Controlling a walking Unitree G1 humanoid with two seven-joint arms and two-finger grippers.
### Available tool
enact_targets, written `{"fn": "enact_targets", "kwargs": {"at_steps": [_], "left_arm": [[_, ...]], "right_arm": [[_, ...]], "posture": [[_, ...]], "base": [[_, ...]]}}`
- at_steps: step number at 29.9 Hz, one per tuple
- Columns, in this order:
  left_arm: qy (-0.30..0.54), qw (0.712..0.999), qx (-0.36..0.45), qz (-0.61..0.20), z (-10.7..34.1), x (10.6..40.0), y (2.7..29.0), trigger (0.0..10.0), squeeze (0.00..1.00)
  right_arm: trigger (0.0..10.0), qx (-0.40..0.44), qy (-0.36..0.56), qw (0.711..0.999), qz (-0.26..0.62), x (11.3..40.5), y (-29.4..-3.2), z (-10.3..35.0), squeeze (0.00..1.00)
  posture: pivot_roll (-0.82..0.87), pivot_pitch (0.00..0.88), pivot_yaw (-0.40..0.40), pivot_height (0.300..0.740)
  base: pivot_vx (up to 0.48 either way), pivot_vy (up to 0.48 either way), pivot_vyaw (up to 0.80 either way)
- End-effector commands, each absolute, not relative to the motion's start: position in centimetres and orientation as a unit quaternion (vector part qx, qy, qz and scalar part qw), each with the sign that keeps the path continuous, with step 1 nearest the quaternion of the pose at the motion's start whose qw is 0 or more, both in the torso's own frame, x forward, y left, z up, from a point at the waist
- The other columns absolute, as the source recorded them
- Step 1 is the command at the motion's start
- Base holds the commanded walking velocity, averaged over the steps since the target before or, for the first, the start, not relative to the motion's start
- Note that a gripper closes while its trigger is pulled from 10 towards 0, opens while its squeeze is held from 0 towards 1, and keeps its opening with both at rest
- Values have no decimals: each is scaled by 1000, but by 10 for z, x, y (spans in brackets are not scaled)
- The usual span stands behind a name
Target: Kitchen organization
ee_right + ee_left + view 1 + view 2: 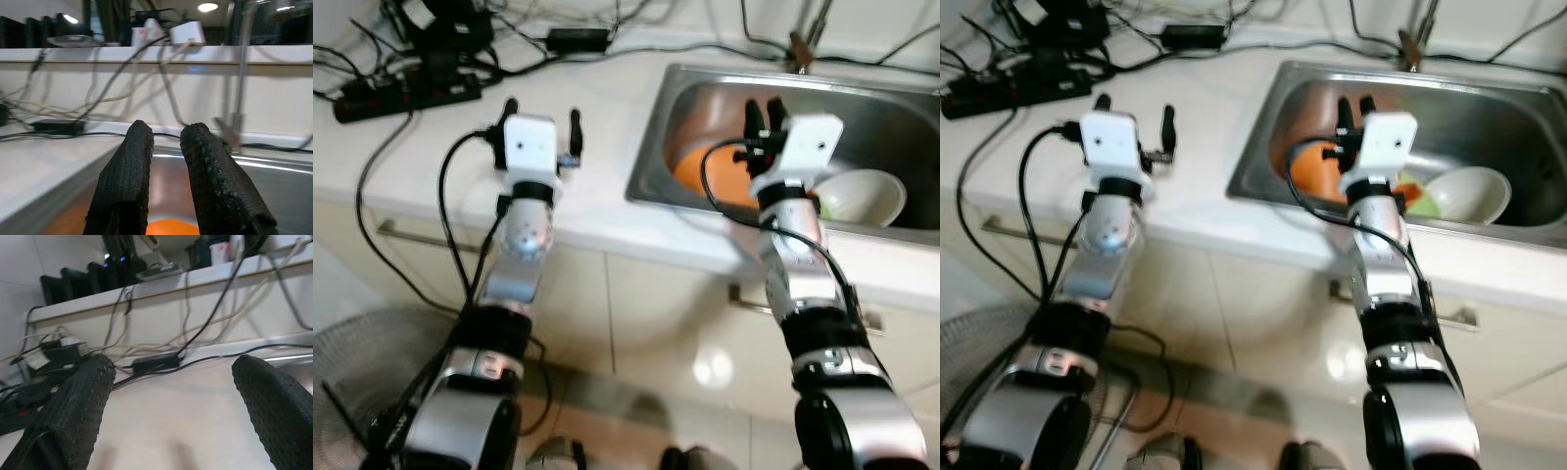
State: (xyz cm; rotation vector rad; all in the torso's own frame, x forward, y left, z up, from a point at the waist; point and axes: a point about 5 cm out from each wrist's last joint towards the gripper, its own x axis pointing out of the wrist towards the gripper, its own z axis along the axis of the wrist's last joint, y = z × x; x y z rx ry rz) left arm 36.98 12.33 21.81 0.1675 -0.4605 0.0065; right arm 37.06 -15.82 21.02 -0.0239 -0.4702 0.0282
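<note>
White bowl point(862, 196) in sink point(705, 93), at 3 o'clock of orange plate point(700, 171). Looks ceramic: stiff, fragile, maybe slippery; grip at rim. Right gripper point(764, 116) nearly together above plate, empty. Left gripper point(541, 117) apart over counter point(597, 147).

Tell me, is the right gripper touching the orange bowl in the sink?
Apart. In the right wrist view, the right gripper hangs above the orange bowl, its fingertips ending against the white wall behind the sink, not on the bowl.
</note>
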Motion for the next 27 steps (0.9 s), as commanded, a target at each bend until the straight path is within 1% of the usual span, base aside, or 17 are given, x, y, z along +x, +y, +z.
{"fn": "enact_targets", "kwargs": {"at_steps": [1,27], "left_arm": [[-225,970,88,16,216,371,130,10000,0],[-231,969,83,11,220,371,127,10000,0]], "right_arm": [[10000,-12,-237,971,25,370,-151,213,0],[10000,-14,-233,972,18,370,-155,210,0]], "posture": [[102,107,37,740],[101,111,42,740]], "base": [[0,-480,0],[0,-480,0]]}}
